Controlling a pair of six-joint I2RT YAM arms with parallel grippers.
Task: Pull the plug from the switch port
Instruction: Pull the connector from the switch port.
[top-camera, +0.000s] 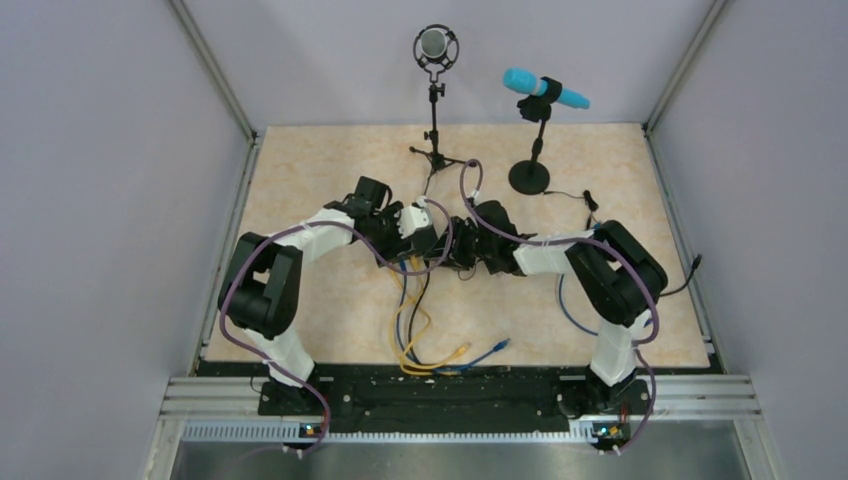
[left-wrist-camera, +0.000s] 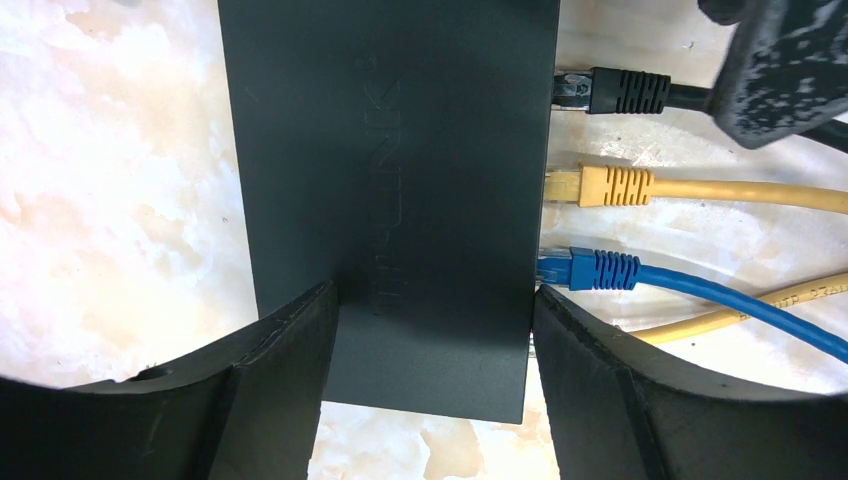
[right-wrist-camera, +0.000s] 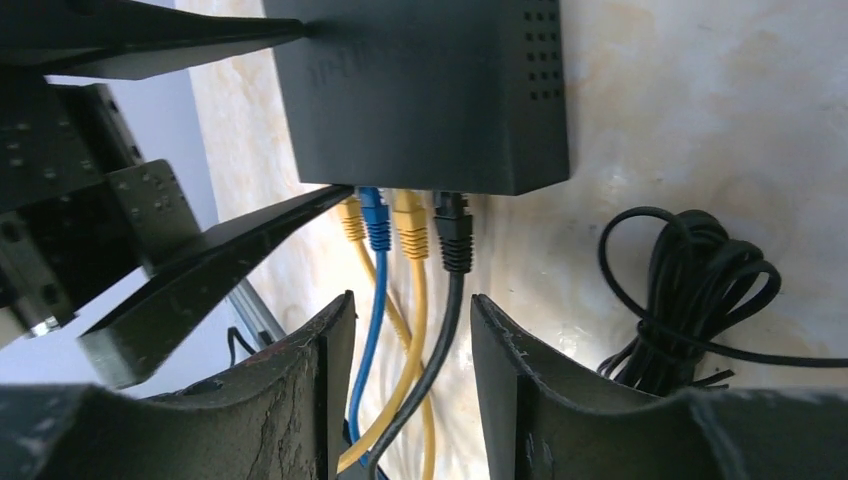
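1. Switch port (right-wrist-camera: 452, 197), with the black plug (right-wrist-camera: 455, 235) seated in it, sits just ahead of the right gripper (right-wrist-camera: 412, 305). That gripper's jaws stand spread, straddling the black, yellow and blue cables and pinching none.
2. The left gripper (left-wrist-camera: 432, 300) is pressed together on the network switch (left-wrist-camera: 400, 150). One finger sits over its top face and the other at the port edge, just beside the blue plug (left-wrist-camera: 590, 270), pinning the box to the worktop (top-camera: 320, 170).
3. Along the port edge, the blue plug and two yellow plugs (right-wrist-camera: 410, 225) fill the sockets next to the black one, which is last in the row.
4. The switch lies near the middle of the worktop, hidden under both wrists in the overhead view. A coiled black cord (right-wrist-camera: 690, 300) rests beside it, apart.
5. The black plug looks like the target. The step should go best if the right jaws move up to the plug's ribbed boot rather than its cable. They should close on that boot alone, leaving the yellow neighbour out, then draw straight back from the port edge while the left clamp resists. A slanted pull, or a grip on the cable, risks dragging the switch or straining the wire.
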